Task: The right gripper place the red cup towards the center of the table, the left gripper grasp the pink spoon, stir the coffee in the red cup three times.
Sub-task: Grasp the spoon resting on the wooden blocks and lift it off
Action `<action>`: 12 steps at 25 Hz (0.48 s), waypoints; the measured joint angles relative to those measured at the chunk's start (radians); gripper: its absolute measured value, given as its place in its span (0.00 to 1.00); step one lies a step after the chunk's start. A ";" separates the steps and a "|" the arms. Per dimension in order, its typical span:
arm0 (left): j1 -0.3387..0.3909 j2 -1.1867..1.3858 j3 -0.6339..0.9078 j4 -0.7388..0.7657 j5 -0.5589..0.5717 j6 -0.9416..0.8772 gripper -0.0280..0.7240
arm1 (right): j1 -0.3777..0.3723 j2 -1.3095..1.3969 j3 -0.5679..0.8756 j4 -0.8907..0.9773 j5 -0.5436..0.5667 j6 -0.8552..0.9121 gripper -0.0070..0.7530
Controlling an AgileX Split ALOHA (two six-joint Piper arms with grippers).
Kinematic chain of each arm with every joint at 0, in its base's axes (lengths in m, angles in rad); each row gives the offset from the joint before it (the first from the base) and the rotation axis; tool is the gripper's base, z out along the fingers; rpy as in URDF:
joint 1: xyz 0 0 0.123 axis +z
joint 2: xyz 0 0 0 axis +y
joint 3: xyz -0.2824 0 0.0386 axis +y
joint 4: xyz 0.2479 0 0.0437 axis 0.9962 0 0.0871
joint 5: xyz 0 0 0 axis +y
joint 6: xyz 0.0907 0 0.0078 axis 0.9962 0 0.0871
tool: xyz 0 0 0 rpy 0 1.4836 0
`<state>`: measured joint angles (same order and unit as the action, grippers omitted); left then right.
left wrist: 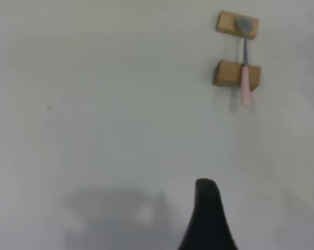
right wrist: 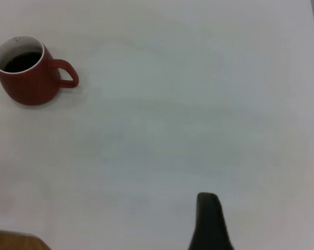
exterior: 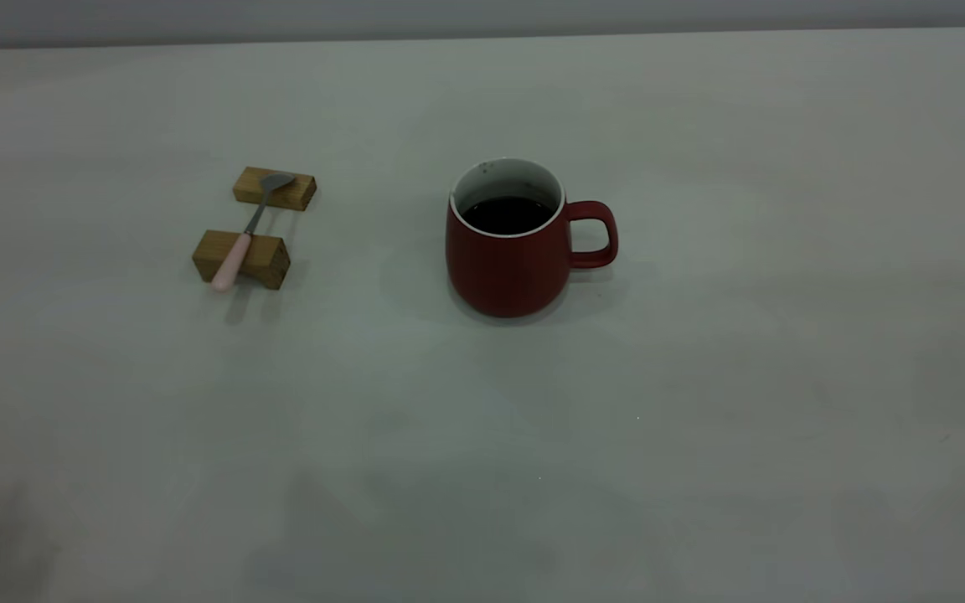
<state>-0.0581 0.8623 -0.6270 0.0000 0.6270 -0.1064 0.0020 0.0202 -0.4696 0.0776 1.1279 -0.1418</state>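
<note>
The exterior view shows no arm: the cup (exterior: 509,251) with coffee (exterior: 508,214) stands at centre frame on the surface (exterior: 700,419), handle right, and the spoon (exterior: 246,233) lies across two wooden blocks (exterior: 241,259) at left. Only the wrist views show the grippers. The left gripper (left wrist: 209,219) sits at bottom centre, the spoon (left wrist: 244,78) well apart at upper right. The right gripper (right wrist: 210,221) sits at bottom centre, the cup (right wrist: 27,73) well apart at upper left. Whether either gripper is apart or together, I cannot tell.

Upright red cup (exterior: 506,260) of coffee (exterior: 507,214); pink spoon (exterior: 249,228) well apart
</note>
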 joint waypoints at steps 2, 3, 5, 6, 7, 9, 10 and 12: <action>0.000 0.146 -0.051 -0.023 -0.043 0.020 0.89 | 0.000 0.000 0.000 0.000 0.000 0.000 0.77; -0.004 0.224 -0.080 -0.035 -0.061 0.034 0.89 | 0.000 0.000 0.000 0.000 0.000 0.000 0.77; -0.019 0.379 -0.133 -0.052 -0.092 0.057 0.89 | 0.000 0.000 0.000 0.000 0.000 0.000 0.77; -0.032 0.441 -0.162 -0.054 -0.109 0.065 0.89 | 0.000 0.000 0.000 0.000 0.000 0.000 0.77; -0.045 0.514 -0.191 -0.055 -0.126 0.067 0.89 | 0.000 0.000 0.000 0.000 0.000 0.000 0.77; -0.076 0.643 -0.242 -0.058 -0.150 0.068 0.89 | 0.000 0.000 0.000 0.000 0.000 0.000 0.77; -0.091 0.709 -0.267 -0.059 -0.158 0.068 0.89 | 0.000 0.000 0.000 0.000 0.000 0.000 0.77; -0.114 0.824 -0.306 -0.061 -0.166 0.068 0.89 | 0.000 0.000 0.000 0.000 0.000 0.000 0.77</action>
<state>-0.1719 1.6863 -0.9329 -0.0612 0.4609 -0.0380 0.0020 0.0202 -0.4696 0.0776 1.1279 -0.1418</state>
